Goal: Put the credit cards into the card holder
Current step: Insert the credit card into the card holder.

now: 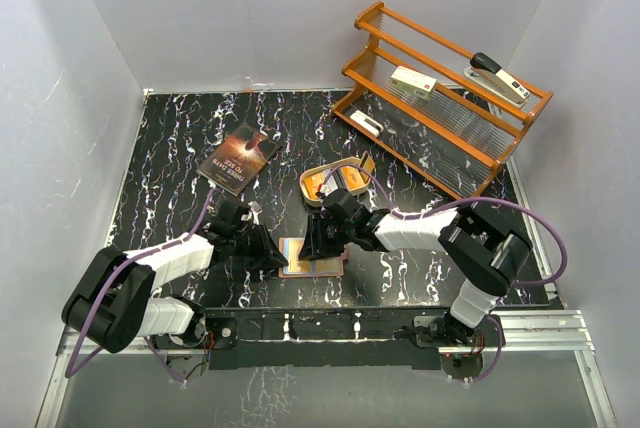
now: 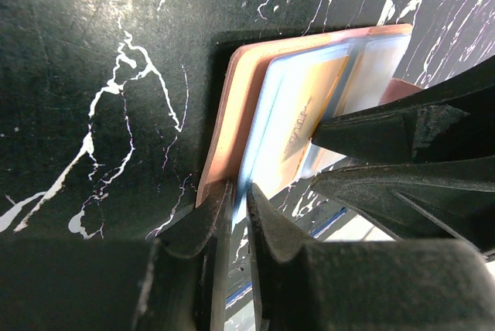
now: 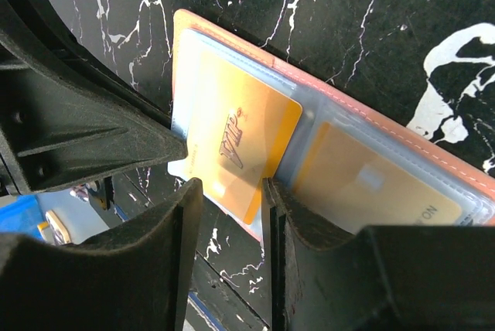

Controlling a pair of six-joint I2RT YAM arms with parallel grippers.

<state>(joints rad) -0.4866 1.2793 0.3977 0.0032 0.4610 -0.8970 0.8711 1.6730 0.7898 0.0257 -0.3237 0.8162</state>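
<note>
Right wrist: gold card (image 3: 240,145) sits half in a slot of the card holder (image 1: 318,268), which lies open at the middle of the surface's (image 1: 170,148) near edge. Right jaws straddle the card's corner; can't tell if clamped. Left jaws are pinched on the card holder's edge, probably bracing it. Looks mid-insertion. Next: push card home, square to slot.
</note>
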